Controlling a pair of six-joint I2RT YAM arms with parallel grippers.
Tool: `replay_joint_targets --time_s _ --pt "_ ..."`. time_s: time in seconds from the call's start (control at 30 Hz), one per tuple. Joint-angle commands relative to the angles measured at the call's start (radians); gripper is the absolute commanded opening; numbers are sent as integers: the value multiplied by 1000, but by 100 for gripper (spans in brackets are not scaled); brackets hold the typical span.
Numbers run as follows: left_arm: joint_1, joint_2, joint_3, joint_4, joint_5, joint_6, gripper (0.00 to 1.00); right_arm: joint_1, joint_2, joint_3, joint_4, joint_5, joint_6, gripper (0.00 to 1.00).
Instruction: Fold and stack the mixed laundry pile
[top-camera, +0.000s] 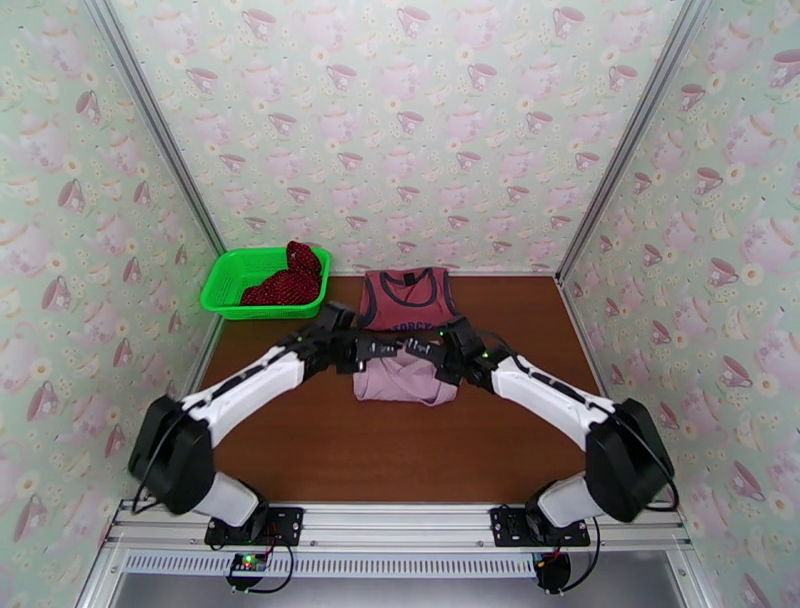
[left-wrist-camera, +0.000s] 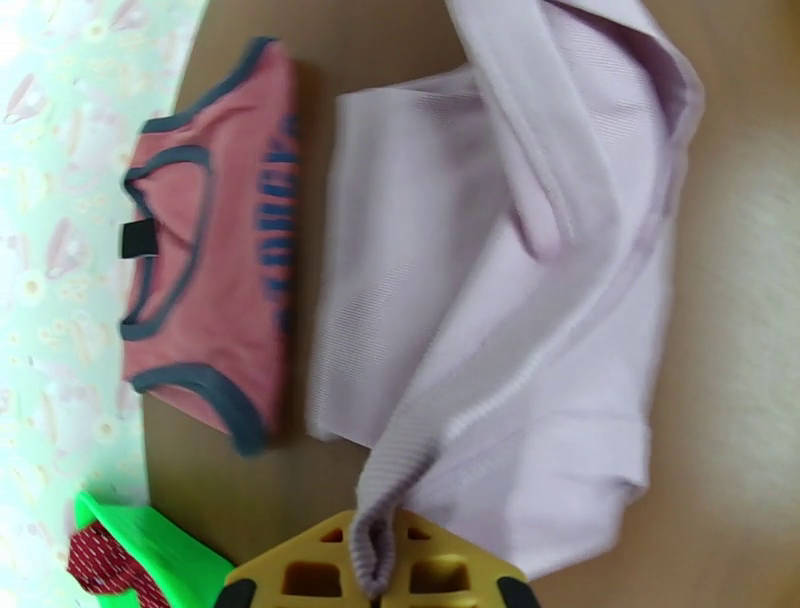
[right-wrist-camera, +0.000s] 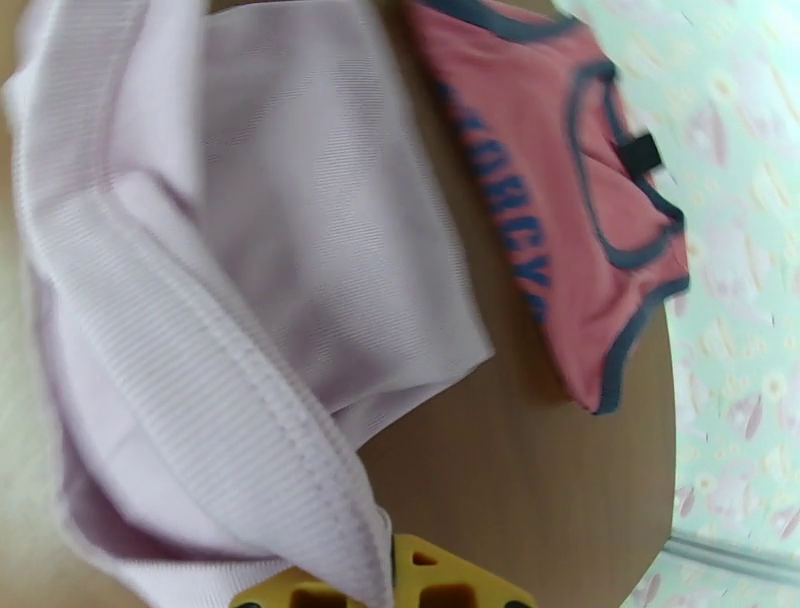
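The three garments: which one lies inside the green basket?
The dark-red white-dotted cloth: it sits in the green basket, while the tank top and the pale mauve-pink piece are out on the table.

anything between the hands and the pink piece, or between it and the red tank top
Nothing visible. The left hand and right hand are both shut on the ribbed edge of the pink piece, and just bare table separates it from the tank top. The dotted cloth sits aside in the green basket.
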Motion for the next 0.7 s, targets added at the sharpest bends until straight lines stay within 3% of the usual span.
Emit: replay_joint_targets --time_s 0.0,0.13,0.37,0.5,0.6,0.67 --pt "26 134 109 -46 61 39 0 -38 118 78 94 -16 100 0" --pt "43 277 214 -109 57 63 0 -71 267 181 122 -29 141 0" --pt "75 379 284 -152 43 86 0 -109 427 325 85 -26 247 0" --pt "89 435 340 -192 39 67 1 -122 468 346 88 -13 347 29" --pt "94 466 358 -187 9 49 36 -127 483 349 88 -8 410 40" --pt "98 472 347 -150 -18 34 47 -126 484 344 92 -12 420 44"
